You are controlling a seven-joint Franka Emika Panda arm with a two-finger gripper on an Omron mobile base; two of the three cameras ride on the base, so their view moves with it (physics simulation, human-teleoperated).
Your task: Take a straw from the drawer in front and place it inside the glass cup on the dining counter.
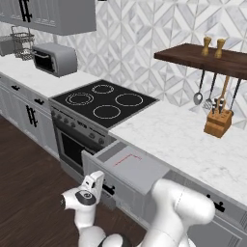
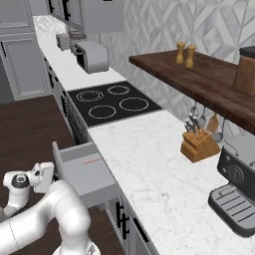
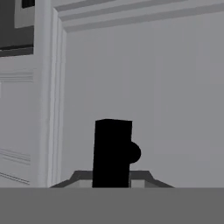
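Close up in the hand view: black bar handle on the flat grey drawer front, right at the gripper. Fingers seemingly closed on that handle (hard to tell for sure). Pulled open from under the marble bench, just right of the stove. Lying inside on the drawer floor, toward the far side: thin red straw. Knife block farther right on the bench.
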